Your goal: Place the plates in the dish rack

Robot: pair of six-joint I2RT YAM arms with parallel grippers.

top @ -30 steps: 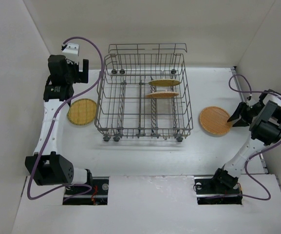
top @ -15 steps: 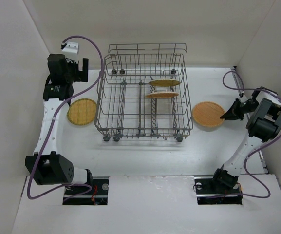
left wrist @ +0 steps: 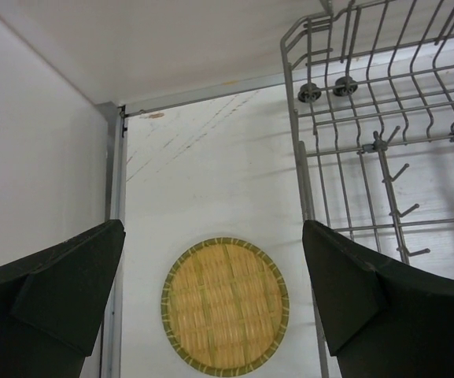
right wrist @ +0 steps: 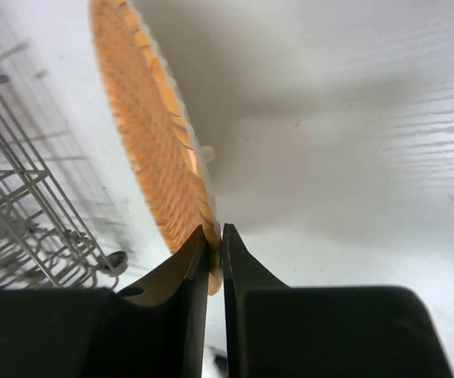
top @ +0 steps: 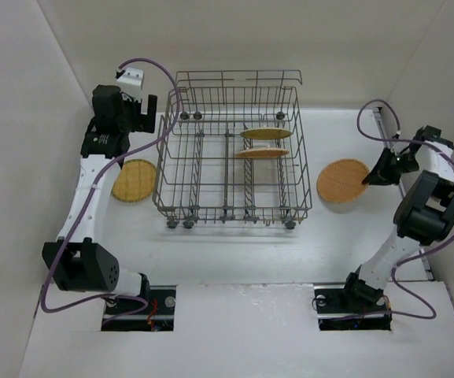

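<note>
The grey wire dish rack (top: 230, 153) stands mid-table with two plates (top: 266, 134) (top: 262, 153) upright in its right rows. My right gripper (top: 370, 178) is shut on the rim of an orange plate (top: 342, 181), held lifted and tilted to the right of the rack; the wrist view shows that plate (right wrist: 152, 134) edge-on, pinched at the gripper (right wrist: 215, 236). A yellow-tan plate (top: 134, 180) lies flat on the table left of the rack. My left gripper (left wrist: 211, 272) is open, high above that plate (left wrist: 225, 305); in the top view its fingertips are hidden.
The rack's left wall (left wrist: 301, 181) runs close beside the left gripper's right finger. White enclosure walls close in on the left, back and right. A metal strip (left wrist: 116, 181) runs along the left wall's foot.
My right gripper has lifted the orange plate off the table and tilted it, moving it toward the rack and up. My left arm has shifted slightly right and back, staying open.
</note>
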